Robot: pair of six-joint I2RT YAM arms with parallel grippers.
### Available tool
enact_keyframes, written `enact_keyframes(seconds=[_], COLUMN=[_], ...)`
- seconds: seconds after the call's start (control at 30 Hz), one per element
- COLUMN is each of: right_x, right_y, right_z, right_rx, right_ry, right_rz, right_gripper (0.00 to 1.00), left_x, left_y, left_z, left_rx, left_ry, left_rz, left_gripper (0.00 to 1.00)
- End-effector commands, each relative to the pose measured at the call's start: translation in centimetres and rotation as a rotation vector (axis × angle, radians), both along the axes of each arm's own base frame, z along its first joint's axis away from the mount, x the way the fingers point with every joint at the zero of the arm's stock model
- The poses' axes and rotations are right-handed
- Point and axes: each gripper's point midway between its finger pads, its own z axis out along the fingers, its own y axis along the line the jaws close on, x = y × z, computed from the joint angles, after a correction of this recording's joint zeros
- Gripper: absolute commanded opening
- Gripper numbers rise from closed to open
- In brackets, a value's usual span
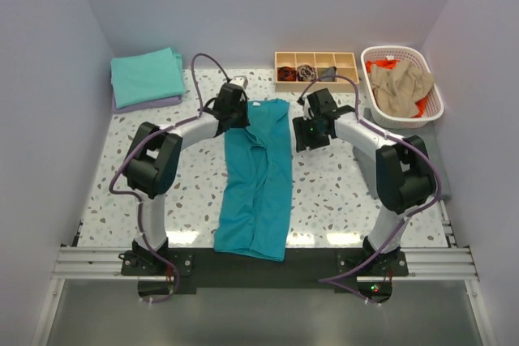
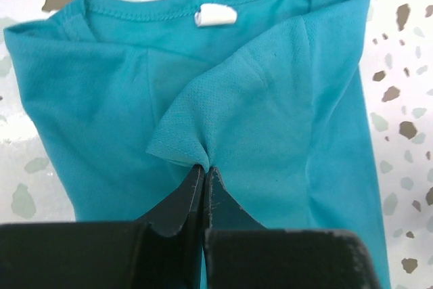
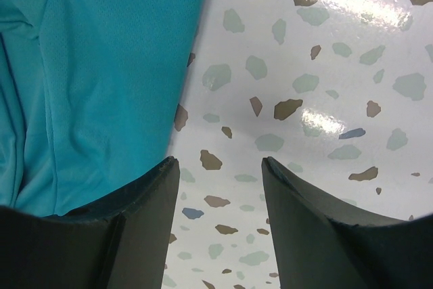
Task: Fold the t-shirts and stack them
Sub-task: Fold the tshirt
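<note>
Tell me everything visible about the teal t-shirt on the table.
The teal t-shirt is thin knit fabric, folded lengthwise into a narrow strip on the speckled table, collar with white label at the far end. The left gripper is shut on a fold below the collar; the open right gripper hangs beside its edge.

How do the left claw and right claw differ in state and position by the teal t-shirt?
The left claw is shut, pinching a fold of the teal t-shirt; the right claw is open, holding nothing. The left claw sits over fabric below the collar; the right claw is over bare table beside the shirt's edge. Both are near the shirt's collar end.
</note>
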Motion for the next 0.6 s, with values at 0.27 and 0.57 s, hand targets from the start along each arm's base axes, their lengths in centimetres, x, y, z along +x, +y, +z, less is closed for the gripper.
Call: enact_keyframes(seconds=[0.27, 0.57], right_x=[0.5, 0.0], right_y=[0.2, 0.4], right_z=[0.2, 1.7], right_rx=[0.009, 0.031], right_ry=[-0.011, -0.032], right_rz=[-0.003, -0.005], right_gripper=[0.56, 0.56], left_x=[-0.1, -0.8], left_y=[2.4, 3.9], left_z=[1.4, 4.0], left_rx=[-0.011, 0.015], left_ry=[-0.044, -0.099], left_rz=[0.125, 0.163], left_gripper=[0.58, 1.0])
